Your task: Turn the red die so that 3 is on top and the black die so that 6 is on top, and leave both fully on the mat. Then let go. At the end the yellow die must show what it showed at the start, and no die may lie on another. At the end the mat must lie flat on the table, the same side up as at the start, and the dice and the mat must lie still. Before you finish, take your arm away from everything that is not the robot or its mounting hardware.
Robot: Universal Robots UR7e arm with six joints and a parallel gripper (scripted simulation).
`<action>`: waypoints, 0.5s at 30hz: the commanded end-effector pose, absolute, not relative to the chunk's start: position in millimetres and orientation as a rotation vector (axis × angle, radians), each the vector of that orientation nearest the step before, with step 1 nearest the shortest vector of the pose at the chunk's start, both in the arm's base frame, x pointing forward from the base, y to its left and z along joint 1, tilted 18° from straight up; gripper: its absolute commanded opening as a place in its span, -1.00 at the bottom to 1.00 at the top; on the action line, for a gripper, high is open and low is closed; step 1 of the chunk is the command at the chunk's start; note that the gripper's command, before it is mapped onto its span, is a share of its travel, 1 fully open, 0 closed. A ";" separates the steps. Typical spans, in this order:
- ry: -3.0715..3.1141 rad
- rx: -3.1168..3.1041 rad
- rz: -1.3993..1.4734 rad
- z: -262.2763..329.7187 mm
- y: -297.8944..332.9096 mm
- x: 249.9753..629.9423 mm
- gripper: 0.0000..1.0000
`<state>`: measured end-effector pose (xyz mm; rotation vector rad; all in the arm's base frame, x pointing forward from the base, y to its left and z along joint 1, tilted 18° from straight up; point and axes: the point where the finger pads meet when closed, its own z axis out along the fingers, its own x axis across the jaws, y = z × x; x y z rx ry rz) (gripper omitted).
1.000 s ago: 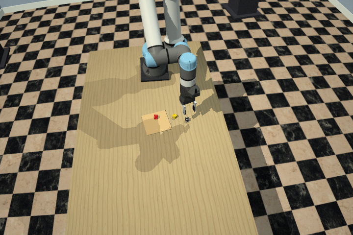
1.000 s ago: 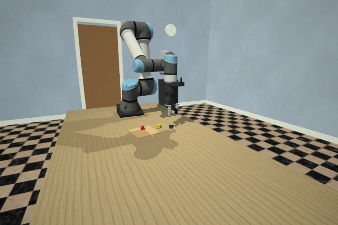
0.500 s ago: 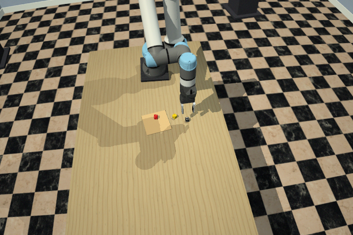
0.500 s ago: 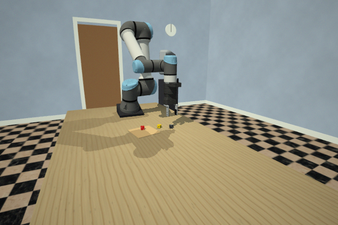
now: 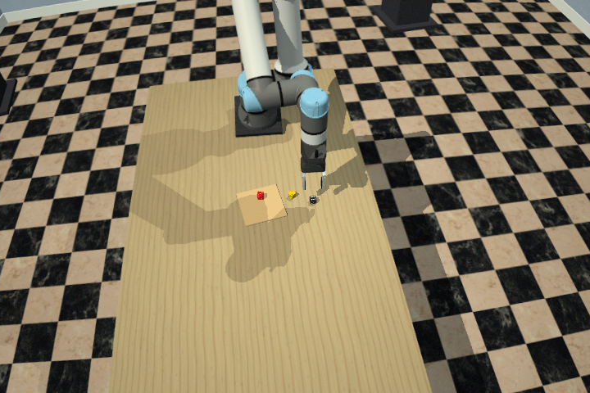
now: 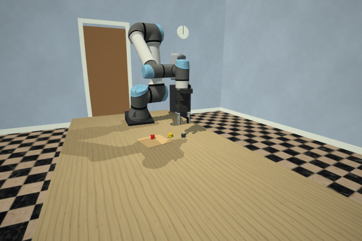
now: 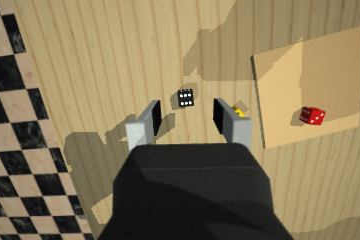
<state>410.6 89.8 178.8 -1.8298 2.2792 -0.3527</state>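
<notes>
The black die (image 5: 312, 200) lies on the bare table right of the mat, six pips up in the wrist view (image 7: 185, 97); it also shows in the exterior view (image 6: 183, 135). The red die (image 5: 260, 195) sits on the tan mat (image 5: 261, 204) near its far edge, and shows in the wrist view (image 7: 312, 116) and in the exterior view (image 6: 152, 136). The yellow die (image 5: 292, 195) lies on the table between mat and black die, half hidden behind a finger in the wrist view (image 7: 239, 112). My gripper (image 5: 312, 180) (image 7: 187, 110) is open and empty, above and just behind the black die.
The arm's base (image 5: 257, 118) stands at the far end of the table. The table's right edge (image 5: 374, 204) runs near the black die. A dark pedestal (image 6: 181, 99) stands behind the table.
</notes>
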 end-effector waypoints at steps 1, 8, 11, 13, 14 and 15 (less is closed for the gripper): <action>2.286 -1.820 -0.352 177.8 90.4 408.9 1.00; 2.286 -1.820 -0.352 177.8 90.4 408.9 0.40; 2.286 -1.820 -0.352 177.8 90.4 408.9 0.40; 2.286 -1.820 -0.352 177.8 90.4 408.9 0.40; 2.286 -1.820 -0.352 177.8 90.4 408.9 0.40; 2.286 -1.820 -0.352 177.8 90.4 408.9 0.40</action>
